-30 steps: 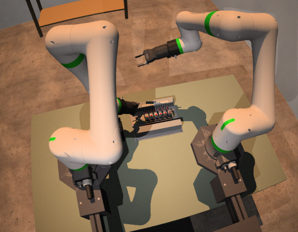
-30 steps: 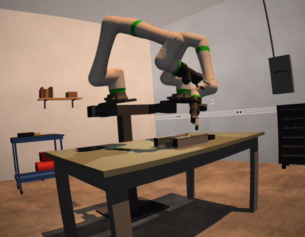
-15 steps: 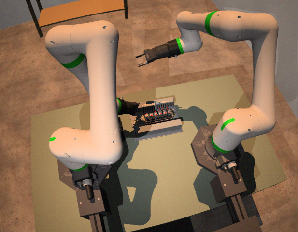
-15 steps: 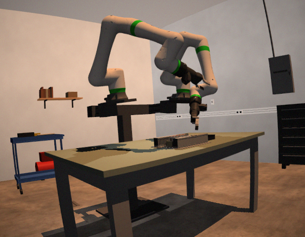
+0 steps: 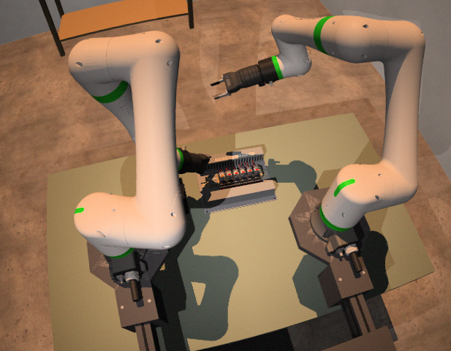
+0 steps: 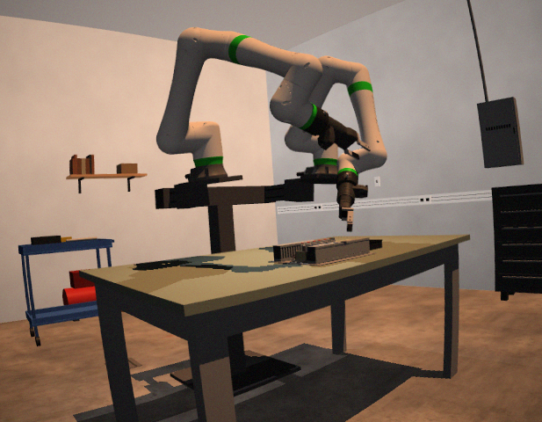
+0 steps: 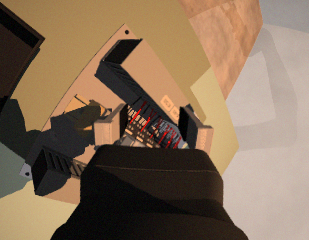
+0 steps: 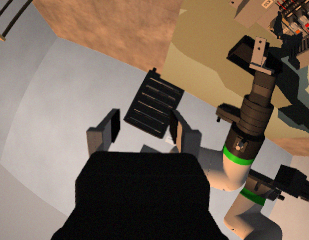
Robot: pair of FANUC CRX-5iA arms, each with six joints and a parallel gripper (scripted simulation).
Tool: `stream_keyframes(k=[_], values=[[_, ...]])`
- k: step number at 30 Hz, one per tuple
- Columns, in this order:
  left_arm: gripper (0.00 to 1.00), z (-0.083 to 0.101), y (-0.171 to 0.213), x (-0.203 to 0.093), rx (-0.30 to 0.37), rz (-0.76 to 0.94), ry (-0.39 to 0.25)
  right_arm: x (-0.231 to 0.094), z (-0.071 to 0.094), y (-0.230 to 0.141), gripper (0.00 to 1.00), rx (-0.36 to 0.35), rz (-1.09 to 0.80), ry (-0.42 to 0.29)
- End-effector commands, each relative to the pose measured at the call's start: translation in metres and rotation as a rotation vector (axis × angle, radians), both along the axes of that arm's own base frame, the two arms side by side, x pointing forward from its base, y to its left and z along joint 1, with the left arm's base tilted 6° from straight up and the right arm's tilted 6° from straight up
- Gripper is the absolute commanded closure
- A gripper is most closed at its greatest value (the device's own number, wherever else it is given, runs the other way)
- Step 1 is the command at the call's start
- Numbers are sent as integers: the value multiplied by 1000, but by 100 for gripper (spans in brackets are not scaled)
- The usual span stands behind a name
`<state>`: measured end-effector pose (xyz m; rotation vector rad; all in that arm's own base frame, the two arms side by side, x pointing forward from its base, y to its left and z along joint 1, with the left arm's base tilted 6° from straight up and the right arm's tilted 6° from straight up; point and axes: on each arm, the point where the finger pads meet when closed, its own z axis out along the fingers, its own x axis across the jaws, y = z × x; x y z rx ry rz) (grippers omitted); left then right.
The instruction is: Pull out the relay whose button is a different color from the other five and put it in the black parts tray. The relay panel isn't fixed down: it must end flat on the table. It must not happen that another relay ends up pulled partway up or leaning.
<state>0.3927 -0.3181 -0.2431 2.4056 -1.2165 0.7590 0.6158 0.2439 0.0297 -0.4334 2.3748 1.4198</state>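
relay with the orange button (image 5: 221, 175) (image 8: 298, 30) sits at the end of the row nearest our left gripper (image 5: 207, 160) (image 6: 349, 225) (image 7: 153, 115) (image 8: 263, 39), in the panel (image 5: 242, 191) (image 6: 339, 251) (image 7: 156, 77) (image 8: 254, 14), below our fingers and apart from them; we hold that gripper wide and empty, and our right gripper (image 5: 215, 91) (image 6: 360, 150) (image 8: 144, 119), also wide, well away.
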Motion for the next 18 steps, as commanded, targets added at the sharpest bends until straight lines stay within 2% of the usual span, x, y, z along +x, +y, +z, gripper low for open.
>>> stream_keyframes(k=[1, 8, 18], values=[[0, 1, 0, 0, -1, 0, -1, 1, 3, -9, 0, -4, -13, 14], [0, 1, 0, 0, -1, 0, -1, 3, 6, -28, 0, -14, -43, 50], [0, 1, 0, 0, -1, 0, -1, 5, 15, -84, 0, -40, -134, 150]])
